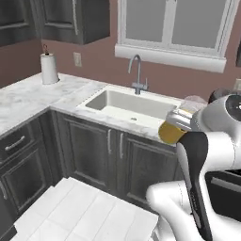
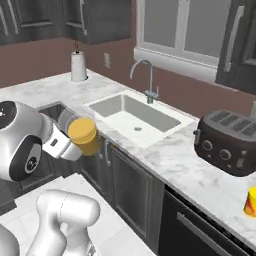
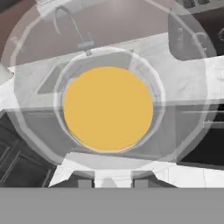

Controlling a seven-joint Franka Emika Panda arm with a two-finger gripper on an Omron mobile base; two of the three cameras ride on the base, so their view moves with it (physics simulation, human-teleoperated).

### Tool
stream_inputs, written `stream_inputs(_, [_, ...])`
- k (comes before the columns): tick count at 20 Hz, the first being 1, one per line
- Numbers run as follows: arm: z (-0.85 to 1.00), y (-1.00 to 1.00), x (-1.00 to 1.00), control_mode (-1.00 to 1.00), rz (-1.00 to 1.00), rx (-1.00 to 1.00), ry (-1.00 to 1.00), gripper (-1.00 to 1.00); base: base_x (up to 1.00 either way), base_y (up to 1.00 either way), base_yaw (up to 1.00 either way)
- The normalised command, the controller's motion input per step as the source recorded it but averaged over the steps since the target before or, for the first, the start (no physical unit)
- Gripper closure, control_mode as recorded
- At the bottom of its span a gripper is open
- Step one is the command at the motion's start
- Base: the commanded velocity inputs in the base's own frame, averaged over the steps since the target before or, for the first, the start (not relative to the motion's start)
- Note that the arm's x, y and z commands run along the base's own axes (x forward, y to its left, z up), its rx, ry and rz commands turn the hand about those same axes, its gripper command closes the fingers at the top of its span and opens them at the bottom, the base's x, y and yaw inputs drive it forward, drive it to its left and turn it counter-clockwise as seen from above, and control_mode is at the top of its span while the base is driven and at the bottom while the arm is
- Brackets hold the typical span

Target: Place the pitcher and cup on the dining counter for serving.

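- A paper towel roll (image 1: 49,68) is seen standing upright at the far left of the marble tabletop (image 1: 33,96), close to the wall.
- A sink (image 1: 123,108) is set into the tabletop further right, with a curved faucet (image 1: 137,73) behind it, below the window (image 1: 174,28).
- The pitcher (image 1: 173,127) is held tipped on its side in the air, in front of the dark cabinets (image 1: 103,150) and clear of the tabletop; its orange-filled end points away from the arm.
- The claw (image 2: 65,137) is seen closed around the pitcher (image 2: 80,132), which is looked into from its open end in the hand view, the orange liquid (image 3: 108,109) showing as a round disc.
- A dark toaster (image 2: 231,141) is placed on the tabletop to the right of the sink (image 2: 135,117).
- The cup (image 2: 251,201) is found at the far right edge of the right base view, standing on the tabletop near the toaster and well apart from the pitcher.
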Motion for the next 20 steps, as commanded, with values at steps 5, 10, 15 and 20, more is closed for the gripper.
stream_inputs(5, [0.00,0.00,0.00,1.00,0.00,0.00,0.00,1.00,-0.08,0.59,0.92])
stream_inputs(10, [0.00,0.00,0.00,1.00,0.00,0.00,0.00,1.00,-0.02,0.35,0.98])
stream_inputs(15, [0.00,0.00,0.00,1.00,0.00,0.00,0.00,1.00,0.00,0.06,1.00])
stream_inputs(20, [0.00,0.00,0.00,1.00,0.00,0.00,0.00,1.00,0.00,0.00,1.00])
